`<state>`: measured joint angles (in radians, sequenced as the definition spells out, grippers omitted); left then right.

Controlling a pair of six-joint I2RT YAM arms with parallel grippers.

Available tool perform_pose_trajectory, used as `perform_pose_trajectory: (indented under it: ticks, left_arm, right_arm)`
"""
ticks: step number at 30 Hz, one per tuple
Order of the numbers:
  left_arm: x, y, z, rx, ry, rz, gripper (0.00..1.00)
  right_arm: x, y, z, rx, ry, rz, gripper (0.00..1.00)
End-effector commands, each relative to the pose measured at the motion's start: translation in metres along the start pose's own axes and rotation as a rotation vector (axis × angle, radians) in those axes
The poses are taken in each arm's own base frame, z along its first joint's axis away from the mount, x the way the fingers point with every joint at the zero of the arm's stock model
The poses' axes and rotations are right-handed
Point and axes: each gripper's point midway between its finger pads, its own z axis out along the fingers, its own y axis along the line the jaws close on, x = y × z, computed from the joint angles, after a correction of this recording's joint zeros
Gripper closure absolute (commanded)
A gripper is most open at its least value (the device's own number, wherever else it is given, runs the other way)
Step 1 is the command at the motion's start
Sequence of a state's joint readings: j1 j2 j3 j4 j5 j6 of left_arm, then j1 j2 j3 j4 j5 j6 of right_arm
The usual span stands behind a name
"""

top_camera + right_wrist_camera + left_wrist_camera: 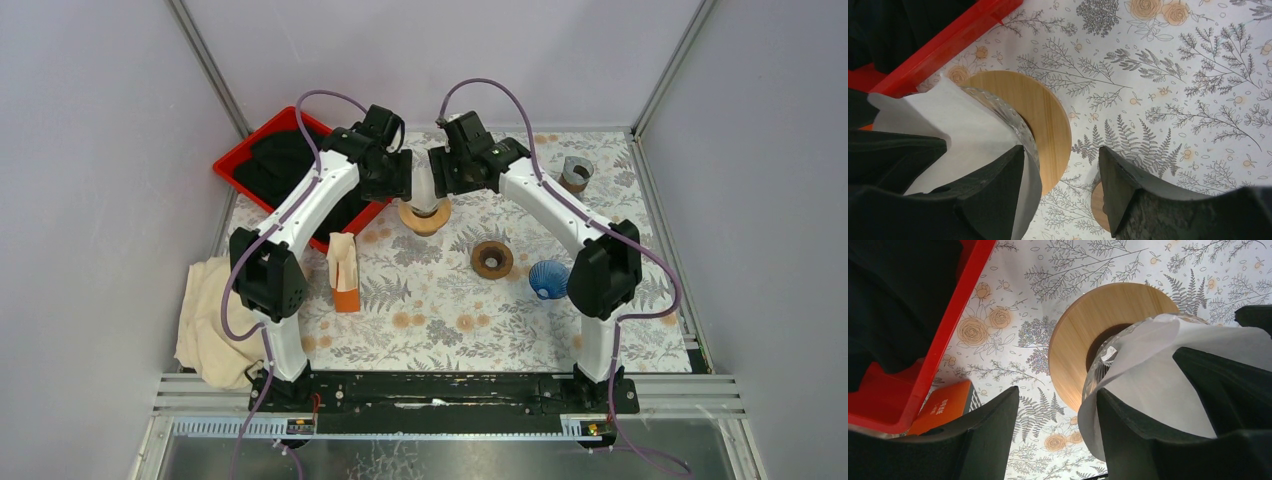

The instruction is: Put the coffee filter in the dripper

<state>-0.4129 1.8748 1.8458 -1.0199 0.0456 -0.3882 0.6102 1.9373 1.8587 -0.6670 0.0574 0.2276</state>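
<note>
While the coffee filter [1158, 375] sits in the mouth of the glass dripper [1095, 371], I cannot confirm from either wrist view that it is pressed fully home; the paper stands proud of the rim. The dripper rests on its wooden base [1078, 335] toward the twelve o'clock end of the table [430, 325].

My left jaws stand wide with nothing between them, one finger [1133, 435] bearing against the paper from the nine o'clock side. My right jaws are likewise wide and hold nothing, one finger [993, 195] against the paper from three o'clock.

Assessment: placement is largely done. What is left is to check the seating and draw both arms clear without dragging the paper out.

Surroundings, taken from the dripper:
- Red tray [250, 150] close at ten o'clock.
- Orange box [345, 295] at seven.
- Brown ring [492, 260] at four, with a blue ribbed cone [547, 278] beyond it.
- Grey cup [575, 172] at two.
- Cloth [210, 310] at eight, over the table edge.

None of these obstructs the dripper. The crowding comes from my own two wrists, which sit nearly touching above it.
</note>
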Motion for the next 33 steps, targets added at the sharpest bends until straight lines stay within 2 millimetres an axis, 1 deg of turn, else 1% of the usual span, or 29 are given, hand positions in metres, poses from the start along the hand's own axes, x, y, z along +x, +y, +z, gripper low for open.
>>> perform_pose_trajectory:
  ticks: [1, 5, 10, 15, 20, 25, 28, 33]
  left_arm:
    - [-0.005, 0.0, 0.003, 0.013, -0.021, 0.015, 0.34]
    - [-0.008, 0.0, -0.001, 0.019, -0.031, 0.013, 0.34]
    - [-0.018, -0.004, -0.015, 0.047, -0.067, 0.001, 0.31]
    - [-0.027, -0.011, -0.028, 0.092, -0.114, -0.016, 0.3]
    - [-0.032, -0.013, -0.037, 0.119, -0.145, -0.03, 0.29]
    - [-0.038, -0.012, -0.045, 0.131, -0.176, -0.052, 0.28]
    - [-0.039, -0.013, -0.047, 0.141, -0.182, -0.049, 0.27]
    - [-0.037, -0.015, -0.037, 0.147, -0.155, -0.045, 0.27]
  right_arm:
    - [-0.001, 0.002, 0.002, -0.026, -0.003, -0.011, 0.36]
    - [-0.003, 0.002, -0.002, -0.029, -0.01, -0.017, 0.35]
    - [-0.008, 0.004, -0.01, -0.043, -0.033, -0.022, 0.33]
    - [-0.01, 0.007, -0.012, -0.058, -0.041, -0.023, 0.32]
    - [-0.014, 0.01, -0.015, -0.072, -0.053, -0.022, 0.31]
    - [-0.017, 0.012, -0.018, -0.082, -0.065, -0.023, 0.3]
    - [-0.021, 0.013, -0.021, -0.09, -0.074, -0.021, 0.3]
    - [-0.028, 0.017, -0.029, -0.105, -0.102, -0.018, 0.29]
